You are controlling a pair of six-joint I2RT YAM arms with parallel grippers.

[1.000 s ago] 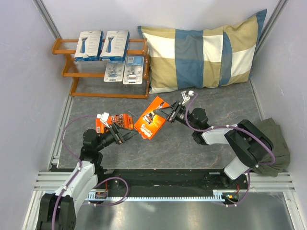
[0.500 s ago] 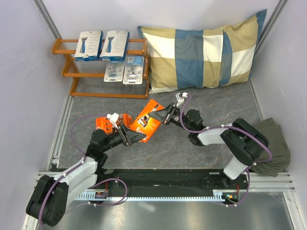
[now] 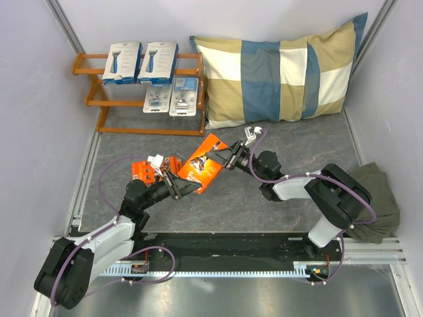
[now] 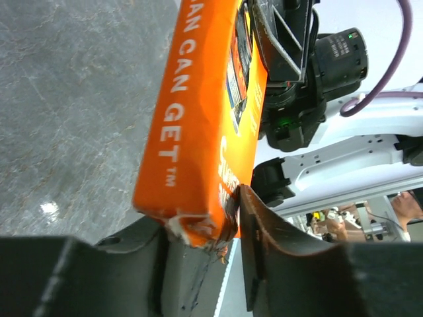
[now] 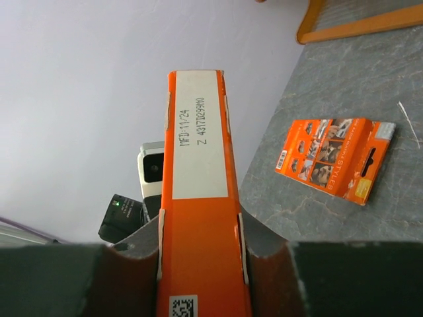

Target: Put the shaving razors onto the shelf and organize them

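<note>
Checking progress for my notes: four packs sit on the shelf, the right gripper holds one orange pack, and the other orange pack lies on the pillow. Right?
No: the other orange pack lies on the table, near the left arm, not on the pillow, as the top external view shows. The rest is right.

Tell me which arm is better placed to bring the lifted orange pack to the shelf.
Left. The shelf stands at the far left, on that arm's side, and the left tool has a corner of the pack between its fingers. The right tool grips the other end.
</note>
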